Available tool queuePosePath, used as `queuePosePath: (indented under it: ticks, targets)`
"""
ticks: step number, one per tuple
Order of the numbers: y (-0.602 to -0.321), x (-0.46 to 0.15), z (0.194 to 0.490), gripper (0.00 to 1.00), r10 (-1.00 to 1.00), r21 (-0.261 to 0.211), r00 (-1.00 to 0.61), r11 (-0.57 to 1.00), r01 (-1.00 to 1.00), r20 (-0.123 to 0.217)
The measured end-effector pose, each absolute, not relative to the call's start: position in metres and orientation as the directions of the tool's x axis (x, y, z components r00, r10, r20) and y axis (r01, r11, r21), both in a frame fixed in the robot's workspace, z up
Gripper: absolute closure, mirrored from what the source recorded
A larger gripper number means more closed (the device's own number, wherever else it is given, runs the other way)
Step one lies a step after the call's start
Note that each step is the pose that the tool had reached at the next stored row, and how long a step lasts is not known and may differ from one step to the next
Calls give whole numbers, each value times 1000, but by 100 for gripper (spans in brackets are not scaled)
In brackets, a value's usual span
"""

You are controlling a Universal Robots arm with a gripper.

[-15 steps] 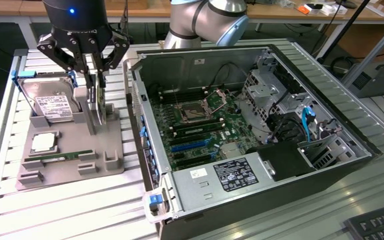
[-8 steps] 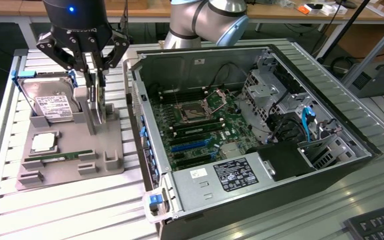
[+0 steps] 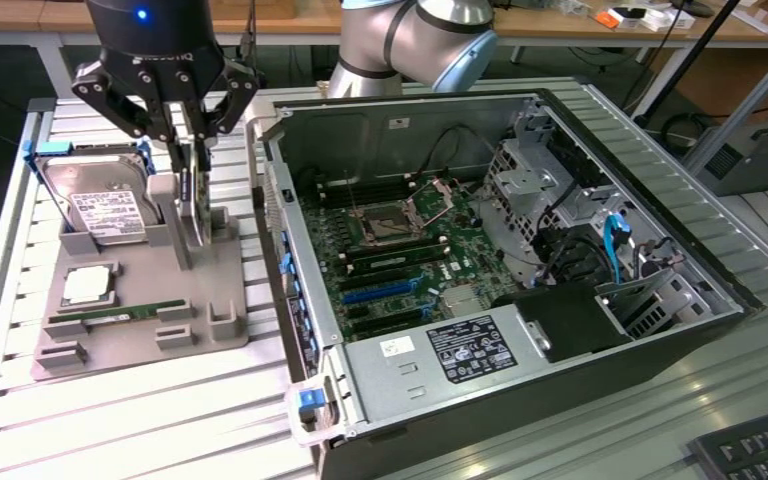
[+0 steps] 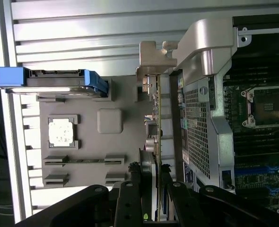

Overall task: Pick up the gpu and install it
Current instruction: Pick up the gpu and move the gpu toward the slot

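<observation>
The gpu [image 3: 191, 215] is a thin dark card standing edge-on in the grey holder tray [image 3: 137, 345], left of the open computer case [image 3: 357, 395] in the exterior view. My gripper [image 3: 187, 150] hangs straight over it, its black fingers closed on the card's upper edge. In the wrist view the gpu [image 4: 157, 123] runs as a narrow slat between the two fingers of the gripper [image 4: 151, 177], beside the case's perforated rear wall [image 4: 198, 127]. The card's lower end still sits at the tray's slotted posts.
The tray also holds a silver hard drive [image 3: 104, 210] in a blue frame, a square processor chip [image 3: 87, 285] and a green memory stick [image 3: 117, 313]. Inside the case lies the motherboard [image 3: 411, 265] with blue slots [image 3: 377, 292]. A keyboard [image 3: 758, 450] sits at the exterior view's lower right.
</observation>
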State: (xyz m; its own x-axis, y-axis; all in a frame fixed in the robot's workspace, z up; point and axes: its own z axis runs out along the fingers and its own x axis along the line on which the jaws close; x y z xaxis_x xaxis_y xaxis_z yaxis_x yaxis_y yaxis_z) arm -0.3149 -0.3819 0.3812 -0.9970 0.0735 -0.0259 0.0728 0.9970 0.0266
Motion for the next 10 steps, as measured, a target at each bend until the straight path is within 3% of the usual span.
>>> queuePosePath:
  ticks: [10]
  targets:
    - [-382,-315,386,73,74,29,-997,997,73,-26]
